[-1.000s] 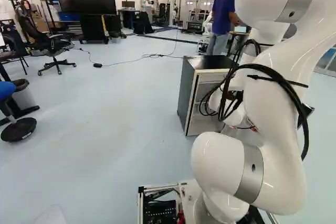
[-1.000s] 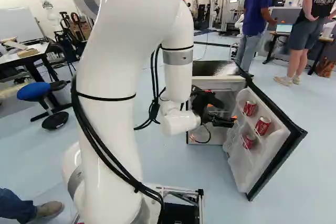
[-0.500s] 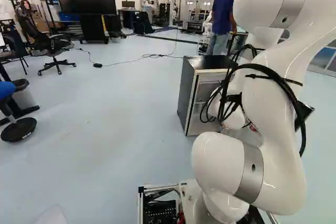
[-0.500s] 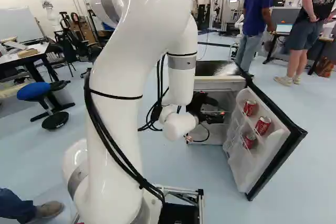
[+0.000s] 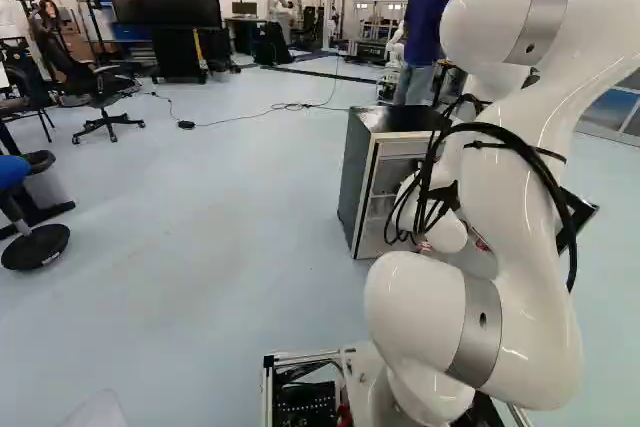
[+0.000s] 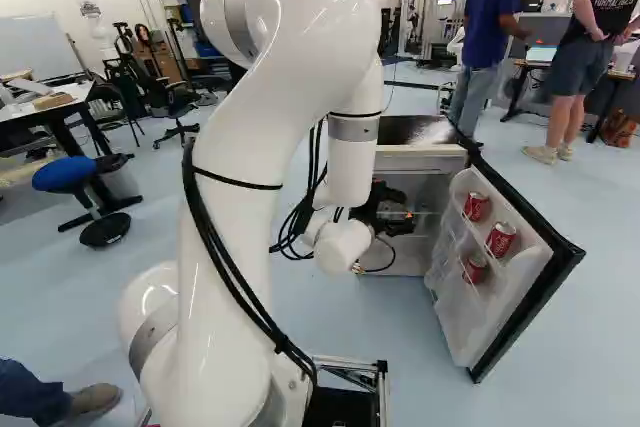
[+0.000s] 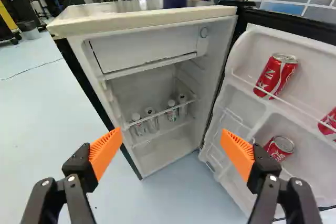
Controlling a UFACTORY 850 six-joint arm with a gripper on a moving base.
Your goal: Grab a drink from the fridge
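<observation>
Wrist view cuts off one can (image 7: pixel 328 124) in the door (image 7: pixel 312 77).

White-lined, box-shaped fridge (image 7: pixel 147 20): cream front edge, black door border. On its open door, cylindrical metal cans (image 7: pixel 275 74) show red with white markings and silver-coloured tops; before it, the black two-fingered gripper (image 6: pixel 402 217) carries ridged orange pads (image 7: pixel 239 153).

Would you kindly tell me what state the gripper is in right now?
Black two-fingered gripper: open, its ribbed orange pads wide apart and holding nothing, with the open white-lined fridge ahead of it.
</observation>
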